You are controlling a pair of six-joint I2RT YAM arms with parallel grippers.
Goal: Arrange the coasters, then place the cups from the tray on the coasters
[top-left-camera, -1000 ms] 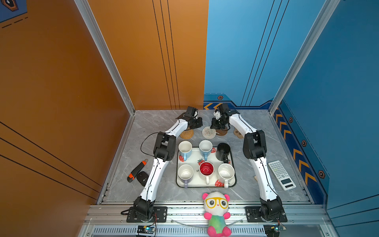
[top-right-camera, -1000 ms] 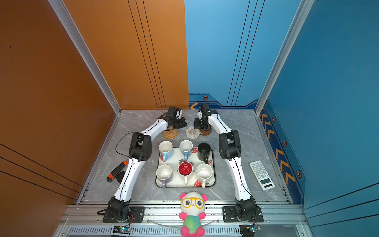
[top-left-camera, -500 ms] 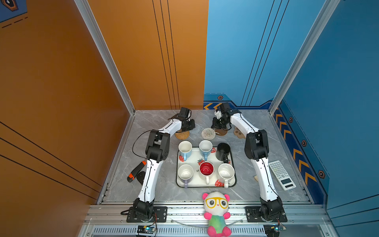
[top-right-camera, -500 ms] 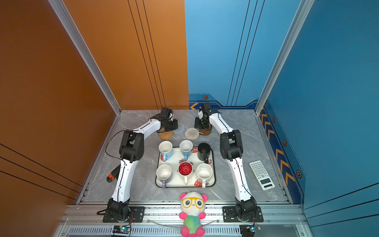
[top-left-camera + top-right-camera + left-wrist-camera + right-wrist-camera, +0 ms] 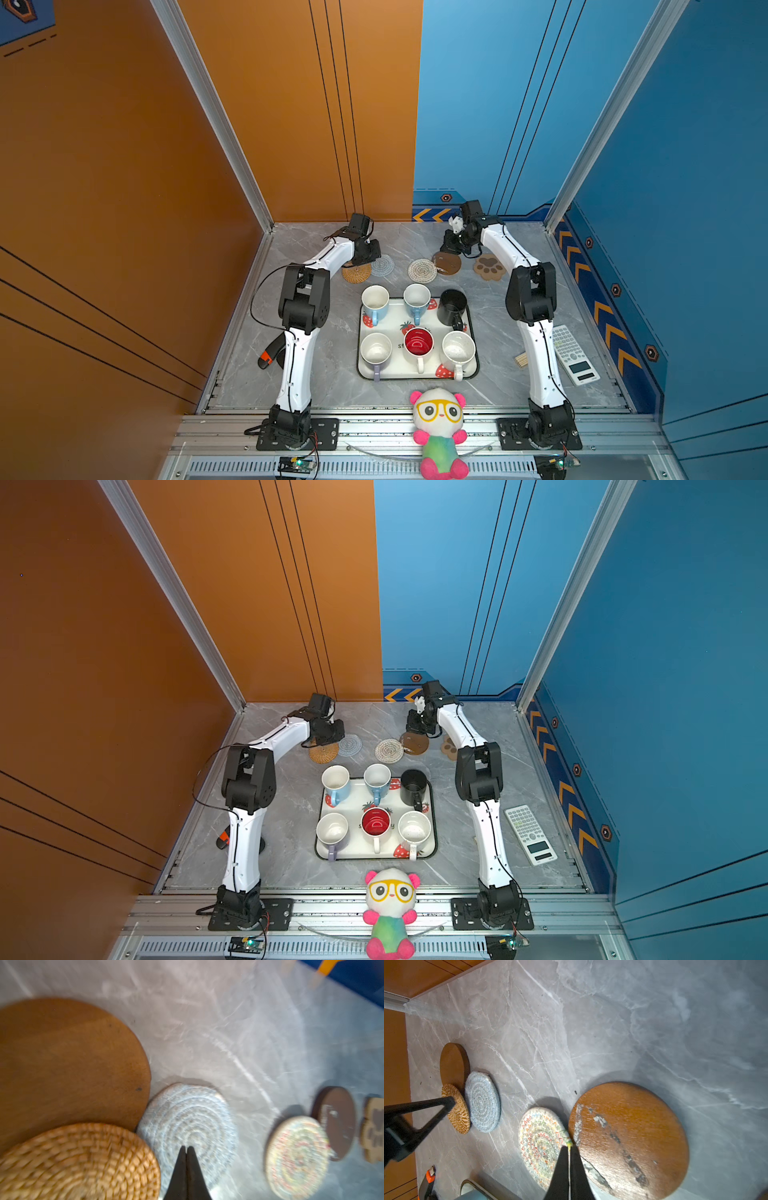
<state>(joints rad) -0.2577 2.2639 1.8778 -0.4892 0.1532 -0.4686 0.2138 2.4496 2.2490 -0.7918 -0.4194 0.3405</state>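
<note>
Scene: a marble-grey table [image 5: 336,390] between orange and blue walls. Two white arms reach to its far end, where the coasters lie in a row.
Left fingers [image 5: 180,1169]: pressed together, holding nothing. In the left wrist view their tips sit over the grey-blue crochet round [image 5: 187,1118], near its middle. Whether they touch it cannot be told.
Left cluster: the rattan round [image 5: 79,1163] overlaps the plain wooden disc [image 5: 62,1059], and the grey-blue crochet round lies against both.
Right fingers [image 5: 560,1169]: closed tight, nothing gripped. Their tips stand at the seam where the beige crochet round [image 5: 542,1142] meets the scuffed wooden disc [image 5: 633,1140] — the two mats touch edge to edge.
Paw-print coaster [image 5: 489,267]: apart from both pairs of fingers, just beside the scuffed wooden disc on the right arm's side.
Tray [image 5: 409,377]: strawberry-printed, mid-table, nearer the camera than the coaster row and well apart from the fingers.
Cups: all six stand on the tray in two rows — a light blue mug [image 5: 375,300], a second light blue mug [image 5: 417,297] and a black mug [image 5: 451,305] at the far side, with a lavender mug [image 5: 376,349], a red-lined mug [image 5: 418,344] and a speckled mug [image 5: 458,351] at the near side.
Elsewhere: a calculator [image 5: 575,353] by the right arm, an orange-and-black tool [image 5: 268,355] by the left arm, a plush panda [image 5: 438,428] at the front rail.
</note>
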